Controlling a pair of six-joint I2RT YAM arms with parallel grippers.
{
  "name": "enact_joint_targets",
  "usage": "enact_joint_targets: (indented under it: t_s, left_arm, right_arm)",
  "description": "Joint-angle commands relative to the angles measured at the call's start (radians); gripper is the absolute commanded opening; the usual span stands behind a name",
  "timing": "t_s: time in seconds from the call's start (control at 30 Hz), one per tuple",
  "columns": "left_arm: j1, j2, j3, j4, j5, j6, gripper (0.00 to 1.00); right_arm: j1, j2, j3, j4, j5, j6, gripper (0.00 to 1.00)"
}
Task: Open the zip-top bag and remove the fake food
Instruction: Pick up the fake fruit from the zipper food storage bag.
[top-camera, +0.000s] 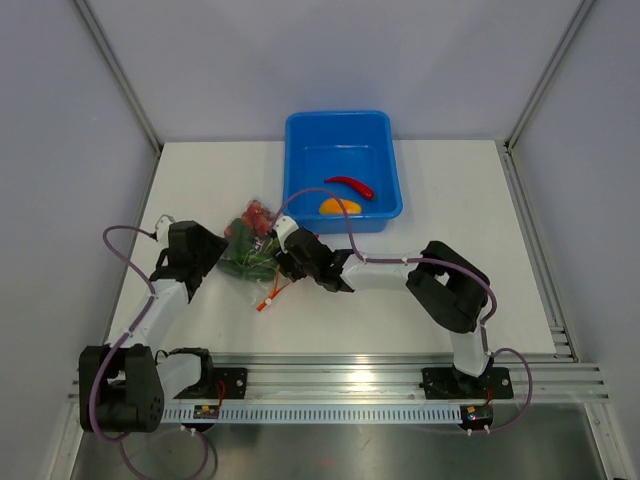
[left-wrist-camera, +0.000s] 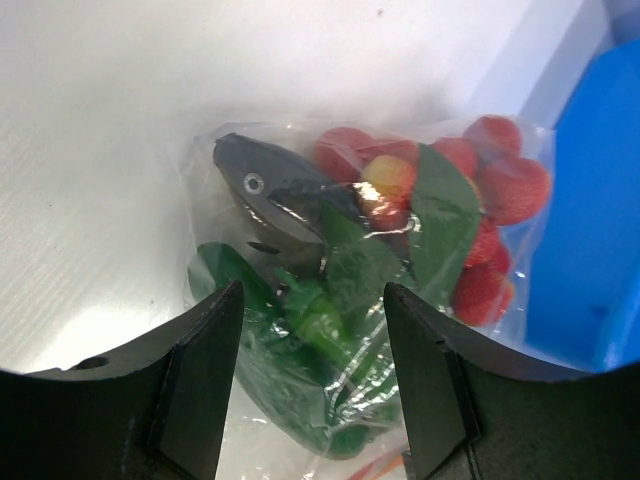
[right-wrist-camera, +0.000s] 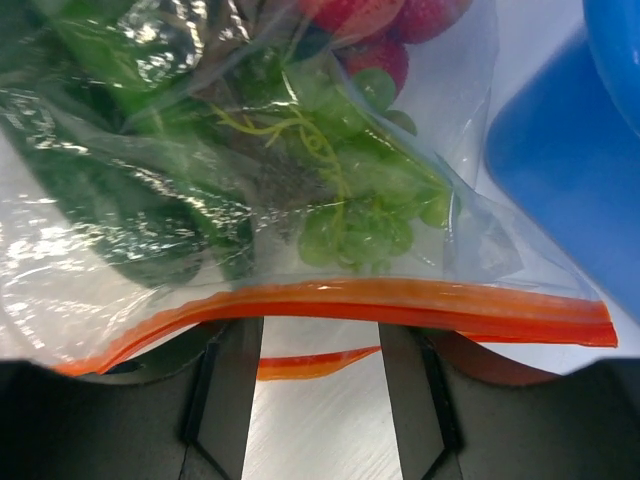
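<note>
The zip-top bag (top-camera: 248, 250) is lying on the bench (top-camera: 450, 200) between the two arms, just near of the blue tub (top-camera: 300, 140). A red chili (top-camera: 350, 186) and an orange-yellow pepper (top-camera: 338, 206) are already sitting in the tub.

The coming move is turning on the bag's mouth. In the right wrist view the zip strip (right-wrist-camera: 400, 300) is running crosswise to the right fingers (right-wrist-camera: 225, 400), side to side rather than along their reach. One lip is draping over the fingertips while a second length of strip is showing lower down in the gap between them, so the mouth is looking parted and facing the right arm. The remaining fake food is lying straight ahead of those fingers, past the strip, with the green grapes (right-wrist-camera: 360, 225) nearest and dark green vegetables to their left.

The right fingers are standing apart with bench showing between them. Their tips are hiding under the strip, so I cannot tell whether they are pinching anything.

The left fingers (left-wrist-camera: 205, 390) are also standing apart, straddling the bag's left side, with the silvery fish (left-wrist-camera: 270, 195) and red balls (left-wrist-camera: 510, 190) beyond. Whether they are pressing on the plastic I cannot tell.

The right arm is the nearer to the mouth — the reaching is likely falling to it, the steadying to the left.
</note>
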Motion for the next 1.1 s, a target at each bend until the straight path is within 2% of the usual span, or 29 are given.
enact_joint_targets:
  t_s: [0.0, 0.27, 0.77, 1.07]
  left_arm:
    - [0.005, 0.054, 0.039, 0.049, -0.011, 0.031, 0.6]
    - [0.003, 0.214, 0.121, -0.01, 0.009, 0.077, 0.56]
    - [0.003, 0.208, 0.122, -0.014, 0.003, 0.077, 0.55]
    - [0.005, 0.209, 0.122, -0.016, 0.003, 0.08, 0.54]
  right_arm:
    - [0.01, 0.026, 0.056, 0.0, 0.09, -0.062, 0.56]
    - [0.012, 0.06, 0.085, 0.021, 0.161, -0.077, 0.5]
    - [0.012, 0.114, 0.127, -0.017, 0.156, -0.08, 0.49]
    - [0.012, 0.149, 0.157, -0.046, 0.178, -0.071, 0.39]
